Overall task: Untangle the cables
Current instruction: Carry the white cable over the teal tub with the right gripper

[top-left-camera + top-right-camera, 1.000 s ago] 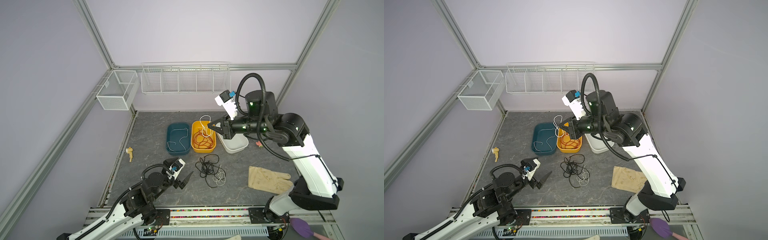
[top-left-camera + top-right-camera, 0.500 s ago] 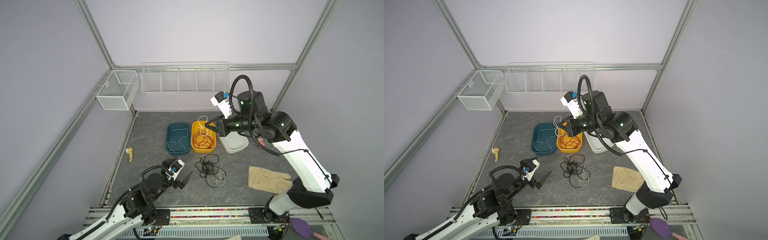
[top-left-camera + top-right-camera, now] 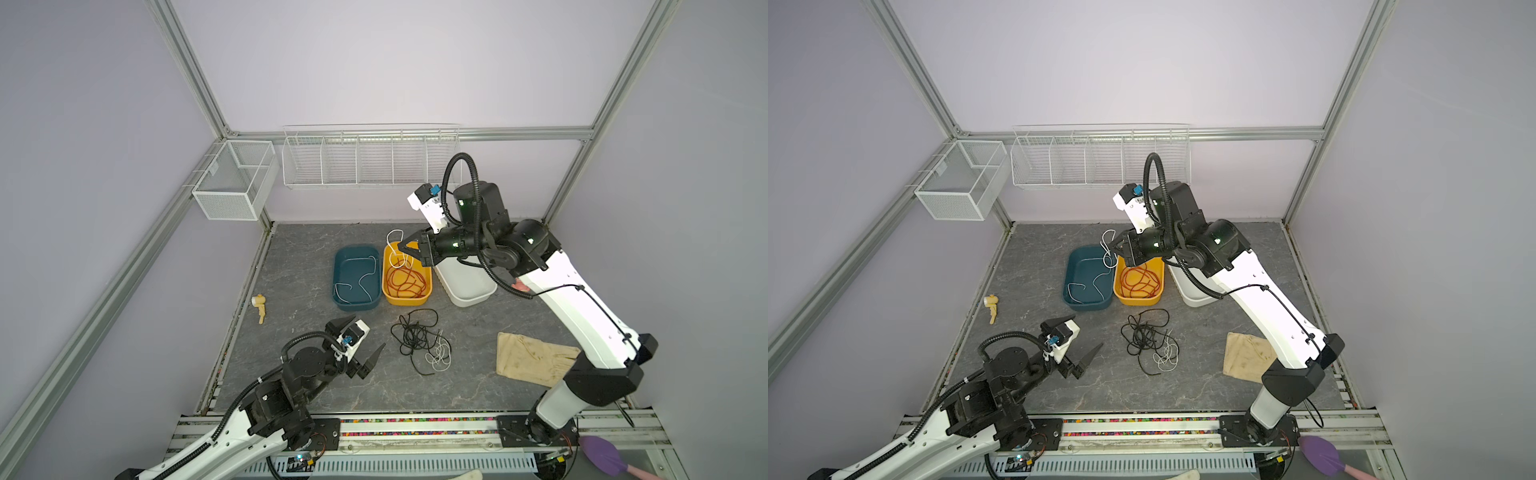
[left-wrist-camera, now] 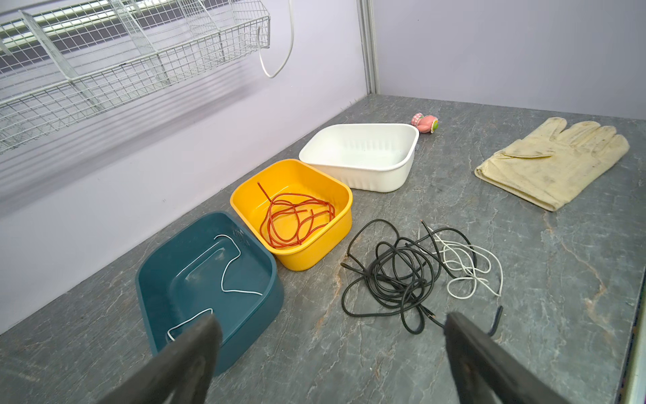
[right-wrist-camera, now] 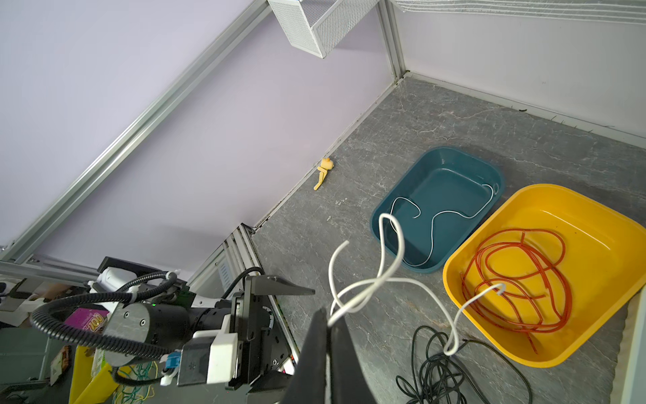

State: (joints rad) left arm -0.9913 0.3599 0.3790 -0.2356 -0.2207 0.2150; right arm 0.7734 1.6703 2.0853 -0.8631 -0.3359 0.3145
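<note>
The left arm sits folded at the front rail, its forearm reaching just above the table toward the middle. The left gripper [image 3: 369,331] points at the tangle [image 3: 413,338]. Its fingers [image 4: 195,346] are spread wide with nothing between them, and they stop short of the wires.

The tangle lies on the table just beyond. It is a knot of looped black cable [image 4: 391,273] with a thin white cable [image 3: 440,356] snarled into its right side. A glove [image 3: 534,362] lies flat to the right, apart from it.

Farther back, three bins stand side by side in a row. The teal bin [image 3: 335,274] holds a loose white cable [image 4: 223,283]. The yellow bin [image 3: 405,302] holds a coiled red cable [image 4: 297,224]. The white bin [image 3: 465,278] is at the right end.

The right arm rises from its base at the front right and leans back over the glove to a high elbow. From there it bends left, with the forearm about level above the white bin. The right gripper [image 3: 400,248] is held up over the yellow and teal bins, its jaws pinched together on a hanging white cable [image 5: 363,290]. This cable loops up past the tips and dangles in the air above the bins.

A small yellow toy [image 3: 259,305] lies by the left wall. A mesh basket [image 3: 232,187] and a wire rack [image 3: 370,166] hang on the walls behind.
</note>
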